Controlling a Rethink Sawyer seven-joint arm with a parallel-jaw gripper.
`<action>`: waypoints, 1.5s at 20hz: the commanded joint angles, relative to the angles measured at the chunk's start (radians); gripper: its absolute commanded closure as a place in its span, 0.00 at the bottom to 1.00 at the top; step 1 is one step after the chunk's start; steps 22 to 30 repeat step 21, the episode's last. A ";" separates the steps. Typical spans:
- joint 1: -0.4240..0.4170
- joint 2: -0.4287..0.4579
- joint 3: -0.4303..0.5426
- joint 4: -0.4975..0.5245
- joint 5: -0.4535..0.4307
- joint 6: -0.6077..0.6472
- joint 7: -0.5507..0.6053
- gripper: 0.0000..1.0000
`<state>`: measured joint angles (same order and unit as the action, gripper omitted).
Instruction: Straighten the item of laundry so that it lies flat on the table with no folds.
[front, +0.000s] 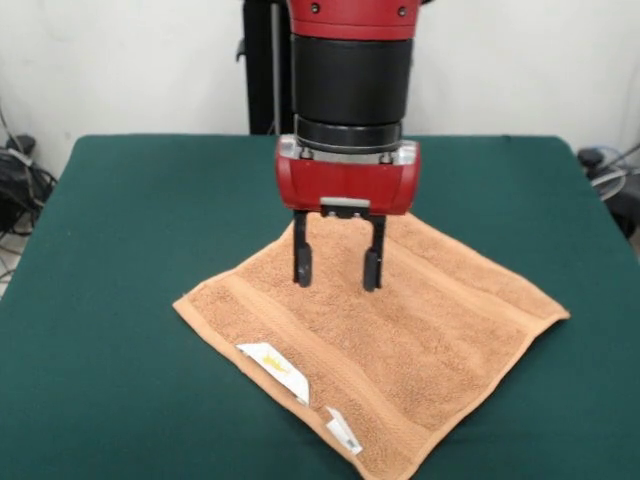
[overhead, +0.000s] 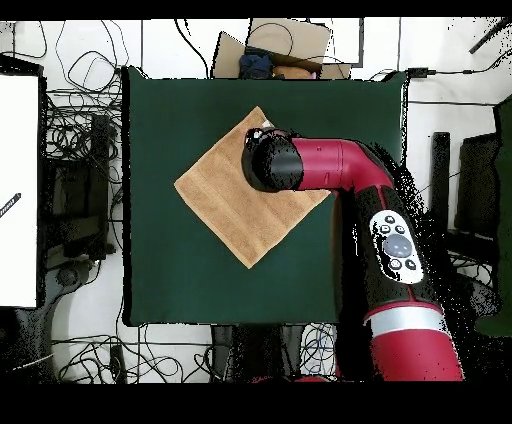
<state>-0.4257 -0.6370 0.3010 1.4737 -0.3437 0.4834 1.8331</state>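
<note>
The item of laundry (front: 400, 340) (overhead: 225, 195), a light orange-tan terry towel, lies spread like a diamond on the dark green table (front: 120, 250) (overhead: 170, 120). Woven bands run across it, and two white labels (front: 275, 368) sit at its near-left hem. In the front view my gripper (front: 337, 267) hangs open over the towel's near part, its two black fingers (front: 302, 262) apart with nothing between them; the tips are well above the cloth. From overhead the red arm (overhead: 330, 165) covers the gripper and the towel's right corner.
Cables and equipment (overhead: 80, 150) lie on the floor to the sides of the table. A cardboard box (overhead: 290, 45) sits beyond one table edge. A white panel (overhead: 20, 190) stands at the overhead view's left.
</note>
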 joint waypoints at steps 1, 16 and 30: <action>0.004 -0.006 0.120 0.068 0.000 0.070 -0.083 0.00; 0.090 -0.079 0.000 0.112 -0.003 0.088 0.086 0.00; 0.094 -0.077 -0.021 0.106 0.013 0.092 0.099 0.00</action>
